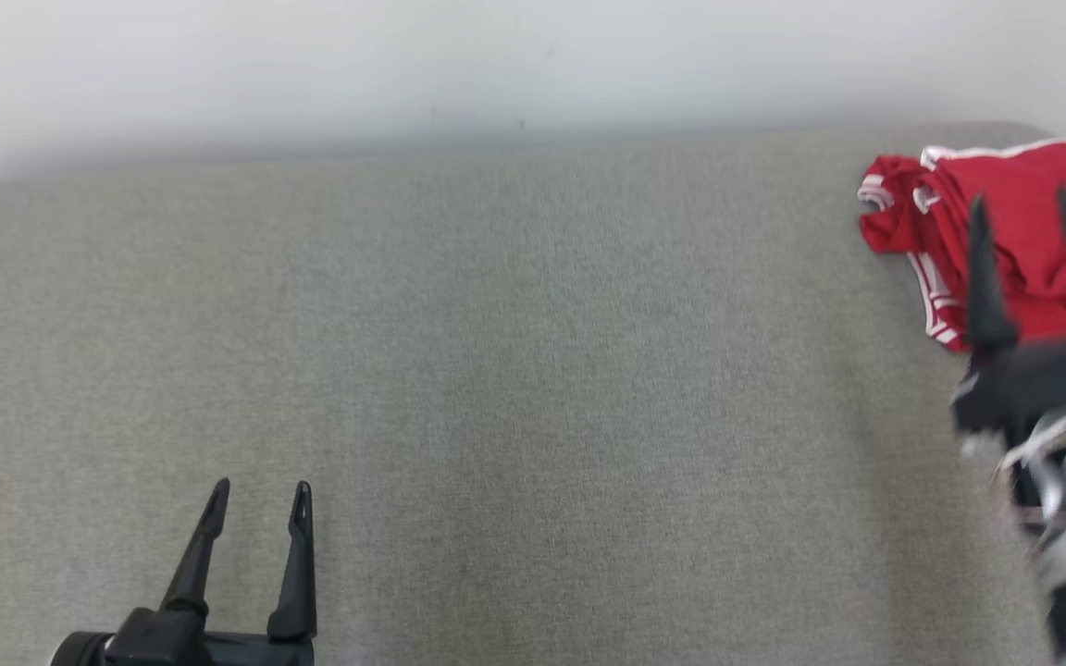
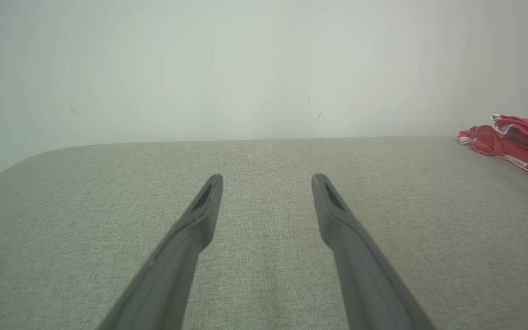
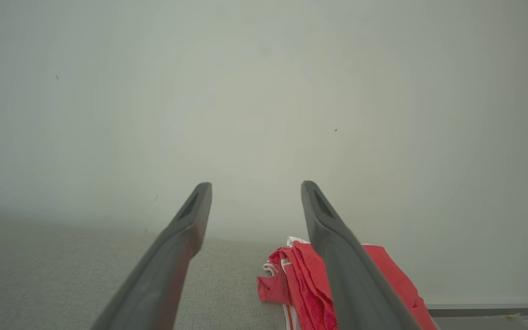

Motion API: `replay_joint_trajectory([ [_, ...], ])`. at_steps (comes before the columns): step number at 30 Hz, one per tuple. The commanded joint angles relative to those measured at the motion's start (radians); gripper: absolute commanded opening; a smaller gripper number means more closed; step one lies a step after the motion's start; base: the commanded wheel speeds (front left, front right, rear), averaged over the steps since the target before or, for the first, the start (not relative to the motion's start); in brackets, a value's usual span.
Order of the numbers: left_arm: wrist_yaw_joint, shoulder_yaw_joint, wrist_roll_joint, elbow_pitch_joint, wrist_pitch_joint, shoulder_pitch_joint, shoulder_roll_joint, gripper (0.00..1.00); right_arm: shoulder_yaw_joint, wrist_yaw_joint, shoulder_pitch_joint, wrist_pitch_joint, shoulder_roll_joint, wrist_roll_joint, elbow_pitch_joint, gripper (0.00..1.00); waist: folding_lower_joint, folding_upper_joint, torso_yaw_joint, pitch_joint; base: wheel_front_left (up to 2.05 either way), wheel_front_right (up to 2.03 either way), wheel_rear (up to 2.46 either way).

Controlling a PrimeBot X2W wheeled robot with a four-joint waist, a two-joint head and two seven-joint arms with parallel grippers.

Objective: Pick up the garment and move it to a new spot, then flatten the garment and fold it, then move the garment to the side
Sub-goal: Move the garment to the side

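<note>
Garment [image 1: 1033, 250] just ahead of right hand [image 1: 1022, 199]

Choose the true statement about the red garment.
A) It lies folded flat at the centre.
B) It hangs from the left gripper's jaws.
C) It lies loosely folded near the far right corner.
C: the red garment sits loosely folded by the far right corner of the grey surface, and the right gripper and left gripper are open, holding nothing.

Plain indoor test space, by the look of it: a bare pale wall [image 1: 496, 65] right behind a wide grey fabric-covered surface [image 1: 533, 370] (rounded at its corners).
</note>
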Motion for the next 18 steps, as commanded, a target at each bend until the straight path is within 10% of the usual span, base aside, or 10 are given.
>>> replay_joint_trajectory([
  [1,0.001,-0.003,-0.001,0.005,-0.003,0.013,-0.005,1.00,-0.015,-0.002,0.056,0.000,0.030,-0.015,-0.019,1.00,0.0004,0.0003,0.018,-0.057,0.00,0.00,0.00],
  [18,0.003,0.013,0.038,0.092,-0.003,0.076,-0.020,1.00,-0.064,-0.002,0.584,-0.001,0.247,-0.038,-0.273,1.00,0.0004,0.0003,0.071,-0.180,0.00,0.00,0.00],
])
